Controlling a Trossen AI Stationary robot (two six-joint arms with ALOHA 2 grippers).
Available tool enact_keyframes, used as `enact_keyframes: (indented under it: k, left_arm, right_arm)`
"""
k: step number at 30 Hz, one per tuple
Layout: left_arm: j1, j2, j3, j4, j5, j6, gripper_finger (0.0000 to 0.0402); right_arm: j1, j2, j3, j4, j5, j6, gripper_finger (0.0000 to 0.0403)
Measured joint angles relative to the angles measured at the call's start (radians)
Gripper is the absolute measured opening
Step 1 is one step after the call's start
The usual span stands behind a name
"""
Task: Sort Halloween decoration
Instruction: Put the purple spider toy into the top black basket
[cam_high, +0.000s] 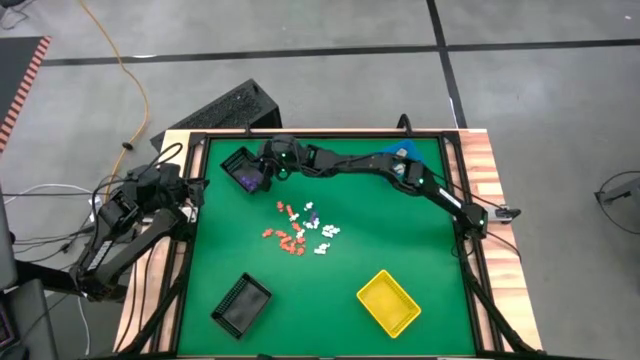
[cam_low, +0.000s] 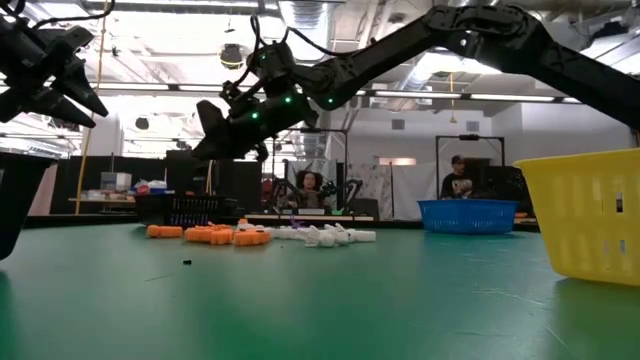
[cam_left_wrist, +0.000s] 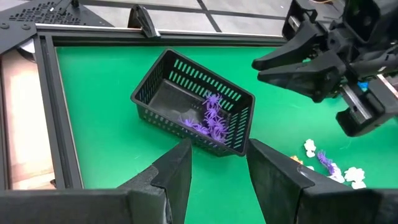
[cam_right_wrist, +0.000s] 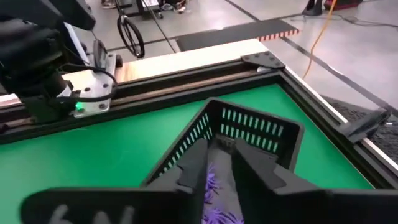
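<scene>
Right gripper (cam_right_wrist: 222, 163) hovers over black basket (cam_left_wrist: 193, 102), fingers slightly apart, nothing held. Purple decorations (cam_left_wrist: 210, 118) lie directly beneath it inside; mixed pieces (cam_high: 300, 228) lie nearby on the mat.

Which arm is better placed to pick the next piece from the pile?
Right, probably. The right hand hangs over the black bin beside the pile of decorations; the left hand waits at the table's edge.

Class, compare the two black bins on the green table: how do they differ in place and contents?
The far black bin sits near the table's back left corner, under the right gripper, and holds purple pieces. The near black bin sits at the front left; no contents can be made out in it. Both are slotted rectangular baskets.
</scene>
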Motion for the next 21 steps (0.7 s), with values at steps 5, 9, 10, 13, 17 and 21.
enact_keyframes:
  k: [5, 9, 10, 13, 17, 21]
  left_arm:
    - [0.000, 0.000, 0.000, 0.000, 0.000, 0.000, 0.0143]
    - [0.000, 0.000, 0.000, 0.000, 0.002, 0.001, 0.0143]
    - [0.000, 0.000, 0.000, 0.000, 0.002, 0.001, 0.0143]
    - [0.000, 0.000, 0.000, 0.000, 0.002, 0.001, 0.0143]
    - [0.000, 0.000, 0.000, 0.000, 0.002, 0.001, 0.0143]
    - [0.000, 0.000, 0.000, 0.000, 0.002, 0.001, 0.0143]
  right_arm:
    - [-0.009, -0.016, 0.000, -0.067, -0.082, 0.036, 0.0153]
    - [-0.017, -0.086, 0.000, -0.223, -0.163, 0.029, 0.0165]
    - [-0.019, -0.112, 0.000, -0.270, -0.179, 0.013, 0.0165]
    - [-0.021, -0.192, 0.000, -0.418, -0.202, -0.069, 0.0160]
    - [-0.011, -0.323, 0.000, -0.639, -0.202, -0.222, 0.0150]
    - [0.008, -0.465, 0.001, -0.875, -0.166, -0.318, 0.0135]
